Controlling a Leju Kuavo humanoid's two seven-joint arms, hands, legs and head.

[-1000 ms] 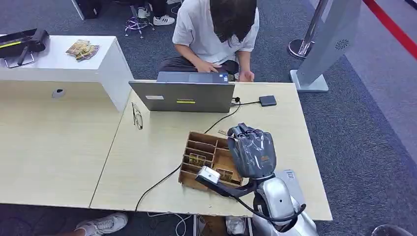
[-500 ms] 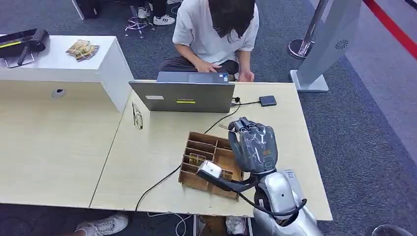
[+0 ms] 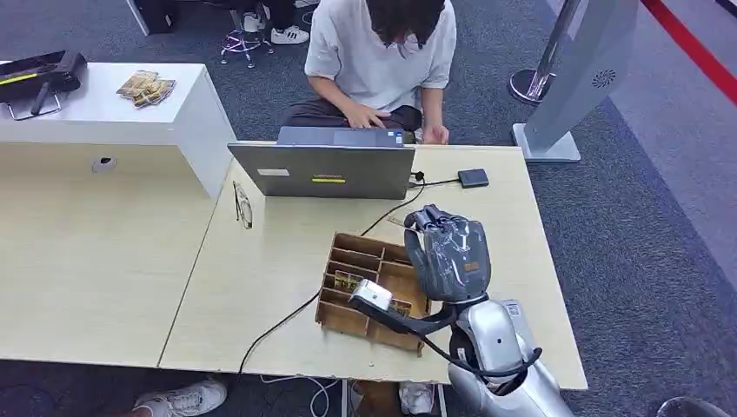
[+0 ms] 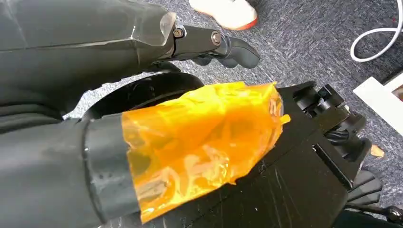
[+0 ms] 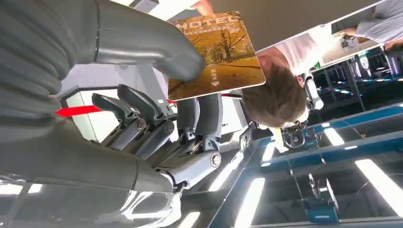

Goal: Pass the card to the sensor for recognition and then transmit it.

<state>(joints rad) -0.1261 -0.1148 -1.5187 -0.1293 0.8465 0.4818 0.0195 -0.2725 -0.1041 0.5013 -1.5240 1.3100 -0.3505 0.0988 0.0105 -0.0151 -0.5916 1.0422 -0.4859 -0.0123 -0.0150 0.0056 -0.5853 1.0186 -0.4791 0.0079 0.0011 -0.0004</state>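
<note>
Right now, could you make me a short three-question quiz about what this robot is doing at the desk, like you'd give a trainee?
1. True or false: the right hand holds a card.
2. What lies on the table beside the wooden tray, nearer the person: A) a laptop, B) a kettle, C) a plant?
3. Fill in: the word printed on the card reads ____.

Key
1. True: the right wrist view shows the thumb pressing the golden card against the fingers.
2. A: the open laptop stands between the tray and the seated person.
3. HOTEL, though the first letter is partly hidden.
</note>
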